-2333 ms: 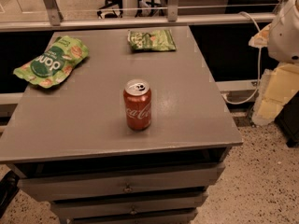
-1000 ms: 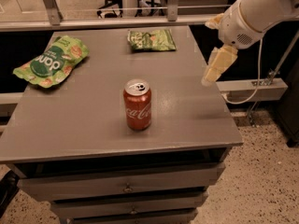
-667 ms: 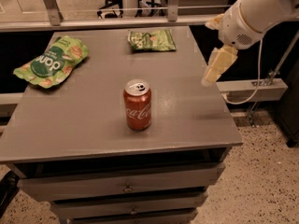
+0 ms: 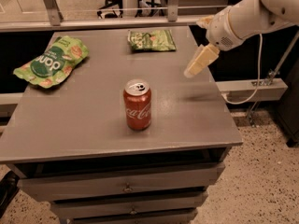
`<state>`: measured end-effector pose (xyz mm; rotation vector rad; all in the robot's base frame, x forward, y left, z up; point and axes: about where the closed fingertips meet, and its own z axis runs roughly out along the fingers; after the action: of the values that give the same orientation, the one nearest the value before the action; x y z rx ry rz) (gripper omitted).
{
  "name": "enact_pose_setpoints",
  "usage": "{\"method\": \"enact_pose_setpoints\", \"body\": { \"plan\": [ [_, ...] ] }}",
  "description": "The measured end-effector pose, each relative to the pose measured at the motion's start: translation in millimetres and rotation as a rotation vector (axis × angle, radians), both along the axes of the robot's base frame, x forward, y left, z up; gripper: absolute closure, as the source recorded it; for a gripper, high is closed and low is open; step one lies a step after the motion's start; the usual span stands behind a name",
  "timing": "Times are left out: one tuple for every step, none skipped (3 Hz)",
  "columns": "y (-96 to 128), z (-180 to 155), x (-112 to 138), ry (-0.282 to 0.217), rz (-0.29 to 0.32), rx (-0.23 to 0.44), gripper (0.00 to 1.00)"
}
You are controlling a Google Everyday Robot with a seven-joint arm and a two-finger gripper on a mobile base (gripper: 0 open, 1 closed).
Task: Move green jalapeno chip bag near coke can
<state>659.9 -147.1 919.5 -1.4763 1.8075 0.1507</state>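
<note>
Coke can (image 4: 138,105): glossy painted metal, bare silver top. Green jalapeno chip bag (image 4: 151,40), behind can: crinkly plastic film, slight sheen. Larger green bag (image 4: 51,62), L of can: glossier film. Table (image 4: 93,129): smooth matt grey. Gripper (image 4: 191,71), above table, R-rear of can: smooth matt cream plastic.

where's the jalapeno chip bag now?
Small olive-green crinkly chip bag lies at the grey table's far edge, behind the red Coca-Cola can; the cream gripper hovers to its right.
</note>
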Motion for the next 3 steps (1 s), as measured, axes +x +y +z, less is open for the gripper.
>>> {"method": "enact_pose_setpoints", "body": {
  "plan": [
    [28,-12,72,-0.035,-0.016,0.155,0.0],
    [49,-14,127,-0.05,-0.055,0.274,0.0],
    [65,-20,160,-0.032,-0.115,0.337,0.0]
  ]
}}
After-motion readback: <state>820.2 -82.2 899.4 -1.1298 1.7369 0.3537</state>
